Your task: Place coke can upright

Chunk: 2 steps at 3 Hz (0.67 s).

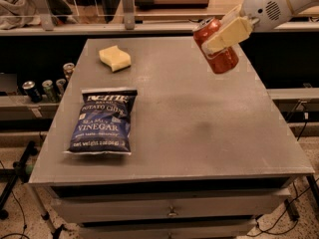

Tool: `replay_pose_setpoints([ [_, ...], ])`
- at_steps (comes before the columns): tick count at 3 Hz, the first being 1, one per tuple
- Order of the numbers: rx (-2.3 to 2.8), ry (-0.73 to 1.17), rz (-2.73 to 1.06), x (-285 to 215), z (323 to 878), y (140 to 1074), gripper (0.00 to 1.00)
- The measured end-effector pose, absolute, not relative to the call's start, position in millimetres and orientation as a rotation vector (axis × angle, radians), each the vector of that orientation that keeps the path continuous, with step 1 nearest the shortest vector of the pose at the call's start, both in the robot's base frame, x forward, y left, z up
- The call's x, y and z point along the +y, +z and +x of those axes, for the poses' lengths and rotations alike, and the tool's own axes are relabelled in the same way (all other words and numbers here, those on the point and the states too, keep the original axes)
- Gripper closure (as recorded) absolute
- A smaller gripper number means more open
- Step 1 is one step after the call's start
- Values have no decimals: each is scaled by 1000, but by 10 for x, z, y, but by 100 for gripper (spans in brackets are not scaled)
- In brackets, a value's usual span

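The coke can (pixel 219 58), red with a silver top, hangs in the air above the far right part of the grey table (pixel 199 113). It is tilted, with its top toward the upper left. My gripper (pixel 223 35) comes in from the upper right on a white arm and is shut on the can. One cream-coloured finger (pixel 228 33) lies across the can's front; the other finger is hidden behind it. The can is well clear of the tabletop.
A blue chip bag (pixel 102 121) lies flat at the table's left front. A yellow sponge (pixel 114 58) sits at the far left. Several dark cans (pixel 47 86) stand on a lower shelf to the left. Drawers run below the table's front edge.
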State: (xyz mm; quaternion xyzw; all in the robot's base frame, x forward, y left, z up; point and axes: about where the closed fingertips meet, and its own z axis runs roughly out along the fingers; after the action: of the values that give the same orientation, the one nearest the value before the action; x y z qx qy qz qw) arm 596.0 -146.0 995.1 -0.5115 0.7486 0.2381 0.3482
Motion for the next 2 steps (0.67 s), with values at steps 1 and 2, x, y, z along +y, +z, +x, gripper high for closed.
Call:
replay_pose_setpoints([
  [1,1903,691,-1265,-1451,5933,9916,100],
  [2,1864,738,-1202,-1451,5897,9825,100],
])
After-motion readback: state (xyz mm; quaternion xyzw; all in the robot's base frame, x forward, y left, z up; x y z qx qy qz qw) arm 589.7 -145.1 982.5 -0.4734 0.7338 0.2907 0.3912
